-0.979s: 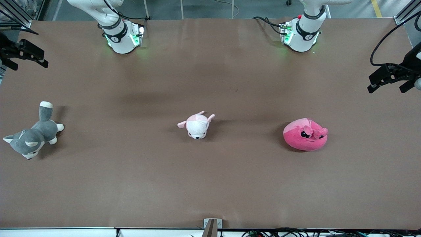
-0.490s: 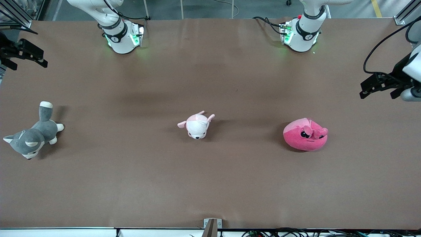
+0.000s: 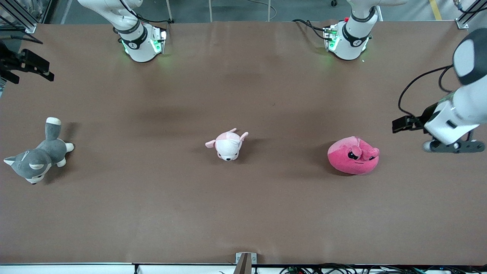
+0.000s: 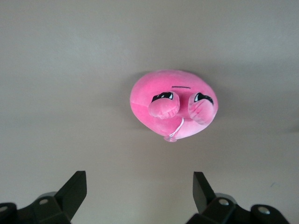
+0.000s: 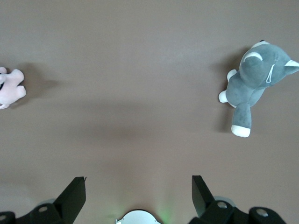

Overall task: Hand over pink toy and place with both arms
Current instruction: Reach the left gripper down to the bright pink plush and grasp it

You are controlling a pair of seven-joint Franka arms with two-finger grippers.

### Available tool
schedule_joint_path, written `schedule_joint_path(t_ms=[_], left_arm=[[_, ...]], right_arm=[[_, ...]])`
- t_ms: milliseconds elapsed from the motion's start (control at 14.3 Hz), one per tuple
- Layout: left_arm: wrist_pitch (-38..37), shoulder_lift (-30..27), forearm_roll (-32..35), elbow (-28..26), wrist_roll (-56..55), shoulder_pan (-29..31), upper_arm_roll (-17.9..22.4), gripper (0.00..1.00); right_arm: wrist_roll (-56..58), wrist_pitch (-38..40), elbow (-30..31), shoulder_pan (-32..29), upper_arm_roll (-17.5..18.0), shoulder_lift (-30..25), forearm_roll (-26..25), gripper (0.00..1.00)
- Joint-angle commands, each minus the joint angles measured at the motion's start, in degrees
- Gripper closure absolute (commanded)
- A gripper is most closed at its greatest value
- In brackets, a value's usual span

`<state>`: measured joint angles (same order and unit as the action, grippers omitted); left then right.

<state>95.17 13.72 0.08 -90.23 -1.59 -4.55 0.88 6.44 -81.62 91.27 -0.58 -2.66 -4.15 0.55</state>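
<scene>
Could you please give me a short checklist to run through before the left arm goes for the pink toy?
1. Pink toy lies free on the table, nothing on it: ok.
2. Left end effector open, empty, toy in its wrist view: ok.
3. Left end effector over the toy: not ok; it is still high up, close beside the toy.
4. Puppy plush well apart from the toy: ok.
5. Right end effector open, empty, waiting over the right arm's end, with the husky plush in its wrist view: ok.
</scene>
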Motion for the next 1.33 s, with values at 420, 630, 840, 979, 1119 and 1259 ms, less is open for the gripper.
schedule_joint_path(t_ms=[420,630,840,979,1119,1259], left_arm=[[6.2,10.4,-0.7,0.9,0.9,0.1,0.0,0.0],[8.8,12.4,-1.0,1.0,0.4,0.0,0.0,0.0],[10.0,14.0,-1.5,0.8,0.0,-0.1,-0.3,0.0],[10.0,14.5,-3.7,0.8,-0.1,-0.1,-0.3,0.0],[10.0,14.5,-4.1,0.7,-0.1,-0.2,-0.3,0.0],[10.0,14.9,-4.1,0.6,-0.1,-0.2,-0.3,0.02]], right_arm=[[1.0,-4.8,-1.8,-3.5,0.3,10.2,-0.6,0.0],[0.8,-4.7,-1.4,-3.4,0.4,10.1,-0.6,0.0],[0.2,-4.5,-1.3,-3.1,0.4,10.0,-0.5,0.0],[0.1,-4.3,-1.3,-3.2,0.5,10.0,-0.5,0.0],[0.1,-4.3,-1.2,-3.3,0.5,10.0,-0.4,0.0],[0.1,-4.3,-1.2,-3.3,0.5,9.9,-0.4,0.0]])
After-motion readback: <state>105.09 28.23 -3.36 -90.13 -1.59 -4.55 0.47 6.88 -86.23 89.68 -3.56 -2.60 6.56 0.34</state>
